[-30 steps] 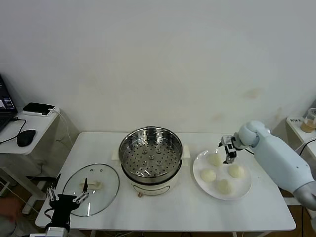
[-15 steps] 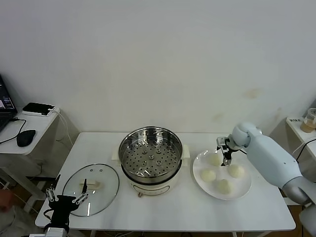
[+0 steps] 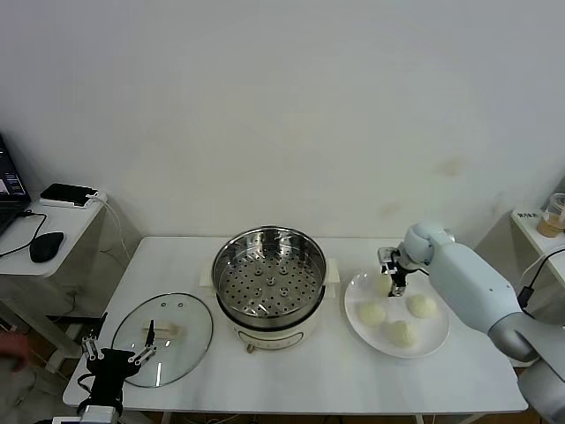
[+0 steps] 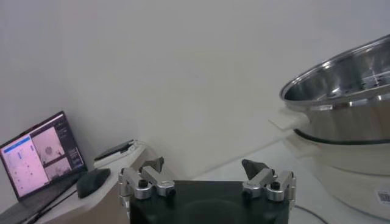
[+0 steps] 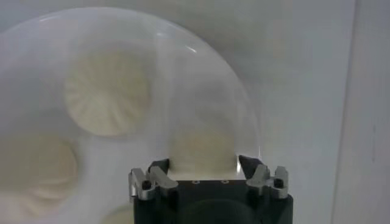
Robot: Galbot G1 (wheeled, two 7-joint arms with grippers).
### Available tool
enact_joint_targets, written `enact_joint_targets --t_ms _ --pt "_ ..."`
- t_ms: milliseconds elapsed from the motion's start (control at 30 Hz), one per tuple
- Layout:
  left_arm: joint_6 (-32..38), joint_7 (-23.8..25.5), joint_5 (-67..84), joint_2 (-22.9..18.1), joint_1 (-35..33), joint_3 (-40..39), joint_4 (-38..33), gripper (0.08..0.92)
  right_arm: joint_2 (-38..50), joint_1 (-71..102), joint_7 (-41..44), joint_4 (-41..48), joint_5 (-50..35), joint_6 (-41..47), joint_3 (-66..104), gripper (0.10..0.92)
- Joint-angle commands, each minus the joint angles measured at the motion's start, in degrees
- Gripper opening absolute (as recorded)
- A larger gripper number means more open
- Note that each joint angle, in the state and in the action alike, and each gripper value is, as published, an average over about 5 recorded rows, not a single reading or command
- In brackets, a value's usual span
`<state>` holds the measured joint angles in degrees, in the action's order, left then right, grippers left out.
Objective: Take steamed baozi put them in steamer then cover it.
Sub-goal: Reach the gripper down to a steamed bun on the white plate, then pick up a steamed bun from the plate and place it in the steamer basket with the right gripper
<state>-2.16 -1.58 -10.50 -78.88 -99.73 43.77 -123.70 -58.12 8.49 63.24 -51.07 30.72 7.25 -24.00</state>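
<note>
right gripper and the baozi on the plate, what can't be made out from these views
- Right gripper fingertips: visible in the right wrist view, but contact with the baozi between them is unclear.
- Same baozi, head view: partly covered by the gripper.
- Plate: cut off by the right wrist view's edge.

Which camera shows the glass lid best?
The head view: the cover lies whole on the table, left of the steamer, beside the parked left gripper. Neither wrist view shows the cover at all.

White table (image 3: 309,371): steamer (image 3: 269,287), cover (image 3: 163,338), plate (image 3: 437,340).
</note>
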Motion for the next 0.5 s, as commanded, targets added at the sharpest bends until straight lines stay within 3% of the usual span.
enact_joint_targets --t_ms 33,267,500 --pt "0.02 0.00 0.02 0.02 -0.01 0.05 -0.01 0.823 -0.87 -0.16 -0.53 1.09 0.53 0.15 -0.15 0.630" --pt "-0.05 -0.12 0.13 0.21 -0.11 0.28 -0.40 0.823 -0.14 -0.08 -0.32 0.46 0.78 -0.31 -0.28 0.569" --pt "-0.10 -0.16 0.19 0.17 -0.19 0.27 -0.51 0.823 2.98 -1.41 0.87 -2.93 -1.54 -0.46 -1.31 0.560"
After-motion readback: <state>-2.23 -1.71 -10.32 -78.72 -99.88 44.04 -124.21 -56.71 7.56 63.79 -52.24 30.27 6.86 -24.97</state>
